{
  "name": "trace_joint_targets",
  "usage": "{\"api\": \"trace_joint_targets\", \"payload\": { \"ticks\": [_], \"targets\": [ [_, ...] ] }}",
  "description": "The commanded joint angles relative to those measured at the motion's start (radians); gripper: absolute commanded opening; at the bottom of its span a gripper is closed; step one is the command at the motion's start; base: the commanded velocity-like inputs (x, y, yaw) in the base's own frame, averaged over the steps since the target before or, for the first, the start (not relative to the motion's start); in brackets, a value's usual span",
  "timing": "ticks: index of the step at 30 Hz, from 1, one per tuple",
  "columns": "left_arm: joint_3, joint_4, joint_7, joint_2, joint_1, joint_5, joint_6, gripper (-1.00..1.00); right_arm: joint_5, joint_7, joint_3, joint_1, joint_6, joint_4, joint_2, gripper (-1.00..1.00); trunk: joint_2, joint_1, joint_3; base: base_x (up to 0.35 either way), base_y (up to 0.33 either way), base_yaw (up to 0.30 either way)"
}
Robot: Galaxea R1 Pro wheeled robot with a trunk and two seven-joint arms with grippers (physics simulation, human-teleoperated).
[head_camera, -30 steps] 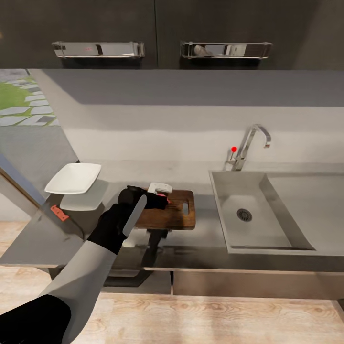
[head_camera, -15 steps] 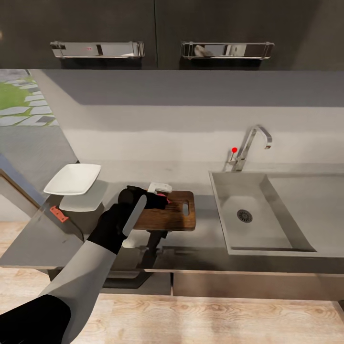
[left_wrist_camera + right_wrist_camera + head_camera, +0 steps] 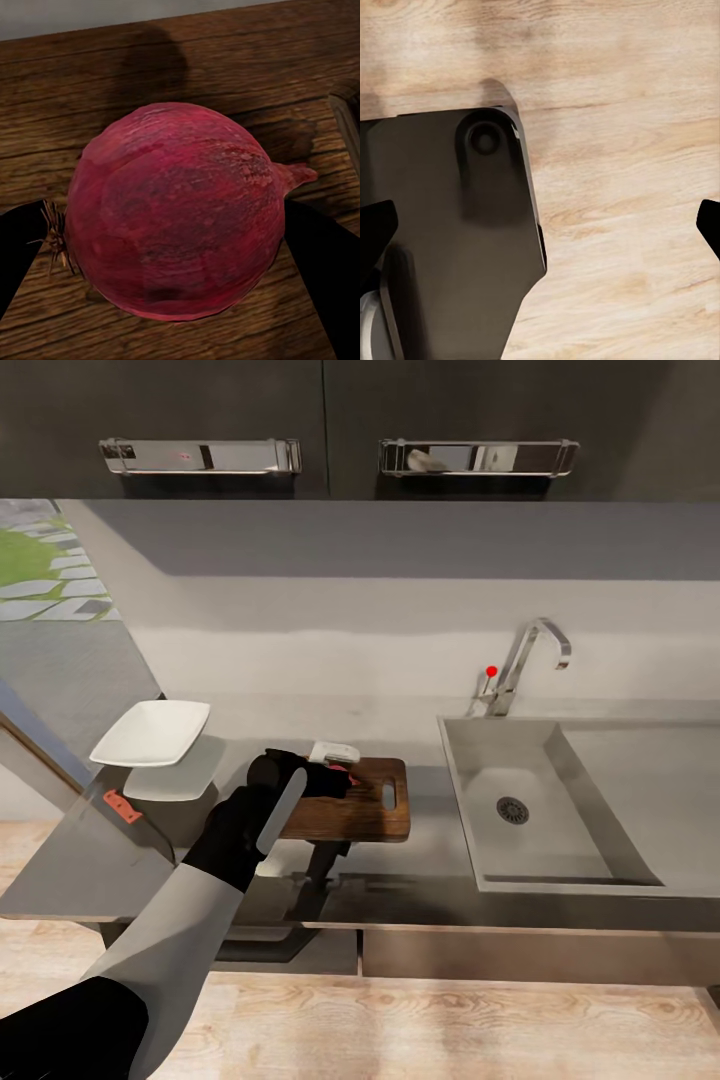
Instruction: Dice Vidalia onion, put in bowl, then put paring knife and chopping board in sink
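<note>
The Vidalia onion [image 3: 176,214], dark pinkish-red, sits between the two black fingers [image 3: 322,255] of my left gripper [image 3: 176,240], which is shut on it. It is right over the wooden chopping board [image 3: 225,60]; I cannot tell whether it touches the wood. From the head camera, the left gripper [image 3: 338,770] is at the far left part of the chopping board [image 3: 360,810], with a sliver of red onion [image 3: 344,768] showing. The paring knife [image 3: 125,807] lies on the countertop [image 3: 90,860] at the left. Behind it stands the white bowl [image 3: 152,732]. The sink [image 3: 480,760] is at the right. My right gripper [image 3: 540,225] is open over the floor.
The chrome faucet [image 3: 522,665] with its red-tipped lever rises behind the basin, and a flat drainboard [image 3: 650,780] lies beyond it. Dark wall cabinets [image 3: 330,420] hang above. In the right wrist view, the robot's dark base [image 3: 457,225] stands on the wooden floor [image 3: 622,150].
The head view has drifted very slightly. The left arm, the onion and the other things have stayed where they were.
</note>
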Motion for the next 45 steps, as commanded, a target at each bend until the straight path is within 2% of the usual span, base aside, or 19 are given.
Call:
{"api": "trace_joint_targets", "payload": {
  "ticks": [1,36,45],
  "targets": [
    [-0.001,-0.001,0.007,0.000,-0.001,0.008,0.004,-1.00,-0.009,-0.006,0.009,0.000,-0.002,-0.002,-0.001,1.00,-0.002,0.001,-0.002,0.000,0.000,0.000],
    [-0.001,-0.004,0.007,0.000,-0.001,0.008,0.004,-1.00,-0.011,-0.006,0.009,0.000,-0.002,-0.002,-0.001,1.00,-0.002,0.001,-0.002,0.000,0.000,0.000],
    [-0.001,-0.011,0.007,0.000,-0.001,0.008,0.005,-1.00,-0.011,-0.006,0.009,0.000,-0.002,-0.002,-0.001,1.00,-0.002,0.001,-0.002,-0.088,0.000,0.000]
  ]
}}
